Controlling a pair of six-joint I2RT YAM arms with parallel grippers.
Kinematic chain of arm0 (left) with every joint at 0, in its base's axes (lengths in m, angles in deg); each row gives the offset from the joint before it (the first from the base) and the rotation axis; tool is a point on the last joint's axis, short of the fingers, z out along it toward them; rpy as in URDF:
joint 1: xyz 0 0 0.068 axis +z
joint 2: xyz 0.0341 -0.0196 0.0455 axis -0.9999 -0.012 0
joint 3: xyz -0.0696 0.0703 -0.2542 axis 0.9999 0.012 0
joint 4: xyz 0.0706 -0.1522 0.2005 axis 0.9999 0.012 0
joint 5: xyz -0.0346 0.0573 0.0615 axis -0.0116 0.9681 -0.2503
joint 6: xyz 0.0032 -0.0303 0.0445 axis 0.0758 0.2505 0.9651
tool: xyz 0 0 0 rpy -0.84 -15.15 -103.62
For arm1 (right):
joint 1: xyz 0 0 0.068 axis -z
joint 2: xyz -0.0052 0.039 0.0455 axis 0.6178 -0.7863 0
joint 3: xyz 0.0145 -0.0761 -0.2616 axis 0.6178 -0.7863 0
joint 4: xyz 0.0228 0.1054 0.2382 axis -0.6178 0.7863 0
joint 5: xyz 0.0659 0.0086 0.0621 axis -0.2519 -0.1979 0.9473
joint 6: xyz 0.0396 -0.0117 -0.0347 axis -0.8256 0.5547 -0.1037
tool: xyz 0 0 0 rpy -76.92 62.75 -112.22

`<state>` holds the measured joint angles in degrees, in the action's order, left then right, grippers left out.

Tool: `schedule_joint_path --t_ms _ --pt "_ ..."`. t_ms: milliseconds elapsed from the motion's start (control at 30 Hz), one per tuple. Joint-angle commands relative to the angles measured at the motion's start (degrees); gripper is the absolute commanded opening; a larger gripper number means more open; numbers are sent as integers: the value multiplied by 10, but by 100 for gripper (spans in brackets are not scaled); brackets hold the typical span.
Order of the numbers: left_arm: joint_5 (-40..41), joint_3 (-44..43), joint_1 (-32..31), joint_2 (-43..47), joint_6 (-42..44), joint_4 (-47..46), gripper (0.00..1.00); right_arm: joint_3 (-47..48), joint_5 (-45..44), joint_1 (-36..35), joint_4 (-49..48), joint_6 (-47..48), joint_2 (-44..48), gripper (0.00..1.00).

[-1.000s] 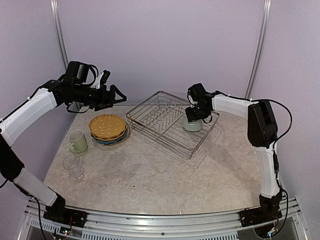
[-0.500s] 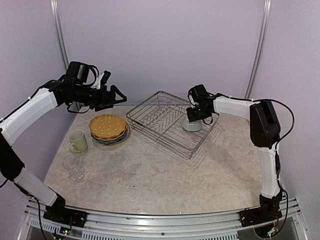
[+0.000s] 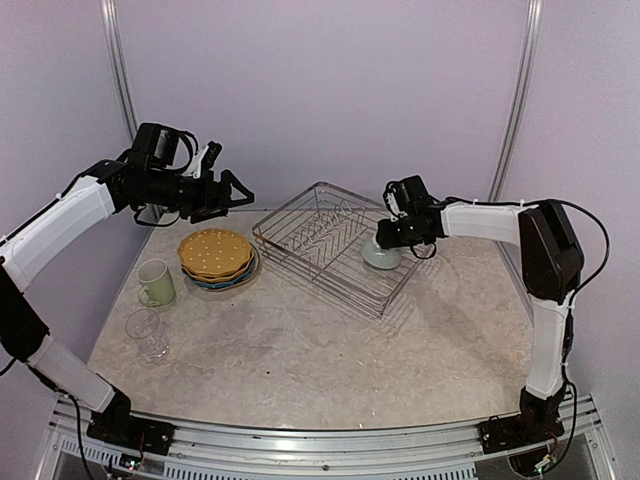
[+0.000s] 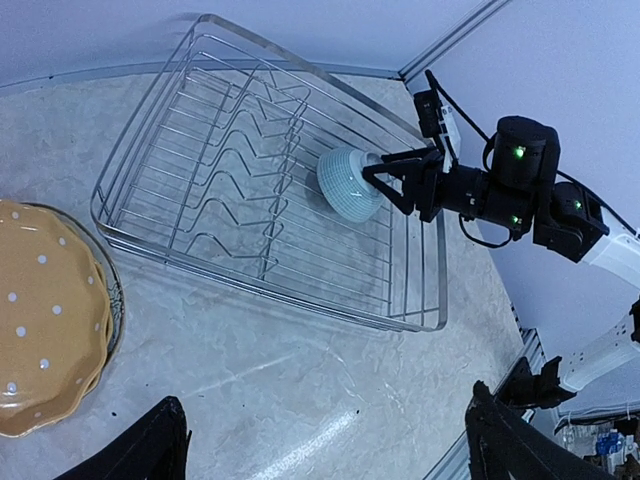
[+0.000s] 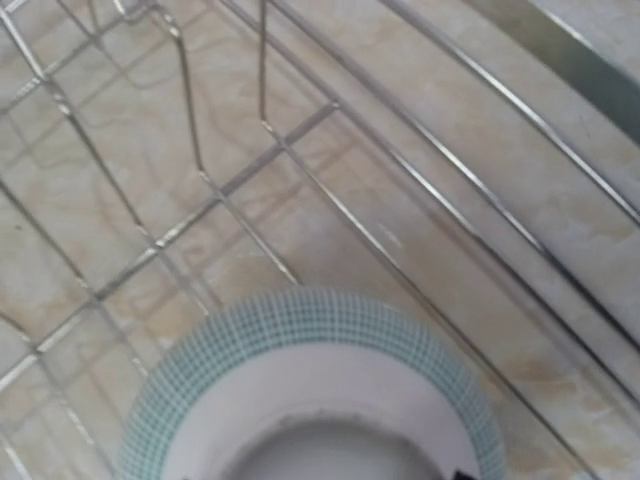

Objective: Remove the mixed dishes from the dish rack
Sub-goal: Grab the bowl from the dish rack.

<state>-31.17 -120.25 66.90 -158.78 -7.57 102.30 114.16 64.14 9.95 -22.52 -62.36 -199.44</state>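
On a pale marbled tabletop (image 3: pixel 300 350) backed by lilac walls (image 3: pixel 320 90), my right gripper (image 4: pixel 385 178) is pinching the foot of the small light-blue bowl (image 4: pixel 348 185). The bowl, finely grid-patterned with a white centre, is tilting on its side at the right end of the dish rack (image 4: pixel 250 280). My left gripper (image 3: pixel 243 190) is hanging wide open and empty above the stack of plates (image 3: pixel 214 253), near the pale green mug (image 3: pixel 156 282) and clear glass (image 3: pixel 147 333).

Left arm (image 3: pixel 60 225), left of the dish rack (image 3: pixel 310 270): white link shells, black joints and wrist housing. Right arm (image 3: pixel 480 218), right of the dish rack: matching white shells, large black elbow housing, looped black cable, green indicator lights on the wrist.
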Motion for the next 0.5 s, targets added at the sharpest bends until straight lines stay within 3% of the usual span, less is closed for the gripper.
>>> schedule_joint_path --t_ms 0,300,467 --pt "-9 11 -1 -7 -4 3 91 -13 27 5 -76 -31 39 2" --pt "-19 9 -4 -13 -7 3 92 -75 77 14 -156 -85 74 0" --pt "-37 6 -4 -22 -14 4 92 -152 166 33 -275 -149 112 0"
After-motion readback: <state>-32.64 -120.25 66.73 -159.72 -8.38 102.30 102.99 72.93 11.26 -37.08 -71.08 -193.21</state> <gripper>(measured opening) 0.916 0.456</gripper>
